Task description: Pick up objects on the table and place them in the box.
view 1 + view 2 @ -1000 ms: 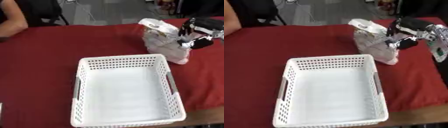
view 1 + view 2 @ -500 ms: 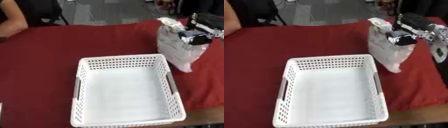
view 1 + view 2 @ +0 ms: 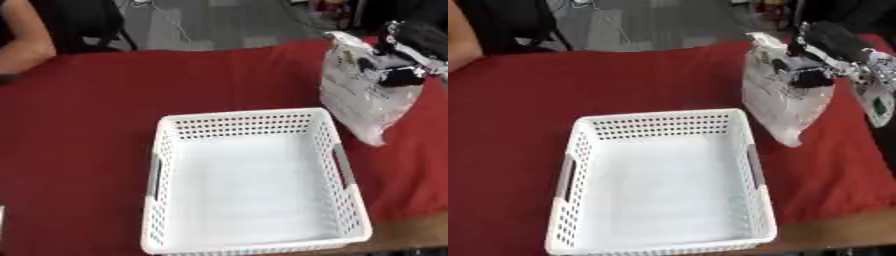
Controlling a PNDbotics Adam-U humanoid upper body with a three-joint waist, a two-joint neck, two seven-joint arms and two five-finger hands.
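while gripped high on its upper part by the right hand [image 3: 814, 64], fingers curled round the plastic, hangs off to the right of the basket: a white plastic bag [image 3: 363, 95] with dark print, lower tip pointing down toward the red tablecloth [image 3: 105, 100]; cannot tell whether that tip touches the cloth or clears it. just beside the bag, to its left and nearer the camera, sits the white perforated basket [image 3: 248, 119], bare inside, with a slot handle in each side wall; right rim close under the bag's lower tip. between bag and basket, only a narrow strip of cloth. beyond the basket, toward the far edge, a wide open stretch of red cloth with nothing lying on it. at the far left corner, a person's arm [image 3: 24, 46] resting at the table's edge, well apart from both bag and basket. along the near edge, at the lower right, bare wooden table edge [image 3: 411, 235] showing past the cloth, just beside the basket's front corner. behind the table, grey floor. no sign of the left hand in either view.
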